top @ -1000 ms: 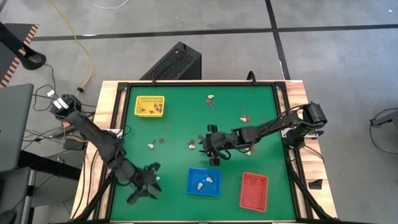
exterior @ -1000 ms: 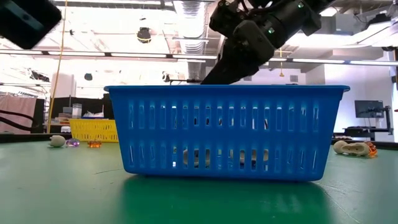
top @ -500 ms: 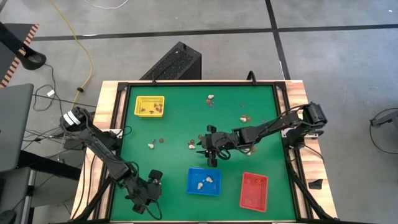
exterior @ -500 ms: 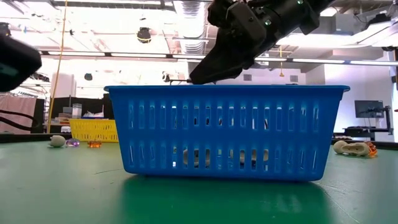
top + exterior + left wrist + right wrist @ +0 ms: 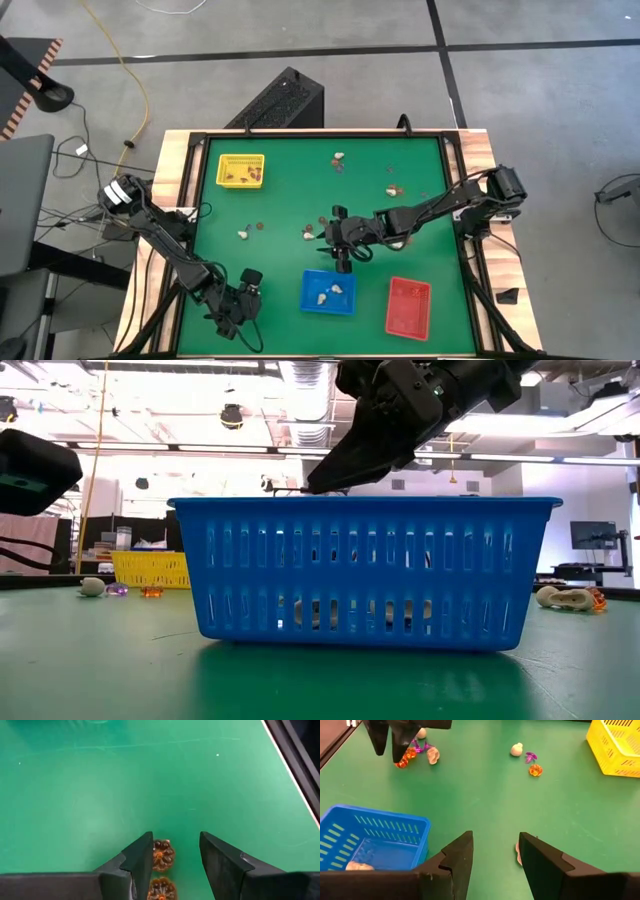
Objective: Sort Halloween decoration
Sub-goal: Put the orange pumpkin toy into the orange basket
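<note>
From above, the left gripper (image 5: 232,312) hung over the green surface (image 5: 290,200) near its front left corner, and the right gripper (image 5: 340,240) hovered mid-surface just behind the blue tray (image 5: 328,291). Trinkets lay scattered, some in the yellow tray (image 5: 241,169).

At table height, the right arm reached in above the blue tray's far rim.

The left wrist view showed parted fingers (image 5: 137,860) with an orange trinket (image 5: 162,855) lying between them.

The right wrist view showed fingers (image 5: 457,857) apart, holding nothing, and a cream trinket (image 5: 517,851) beside one finger.

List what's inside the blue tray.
Blue tray: two whitish-cream trinkets show from above. The low view's slatted wall hides most of the floor, so smaller pieces may go unseen.
</note>
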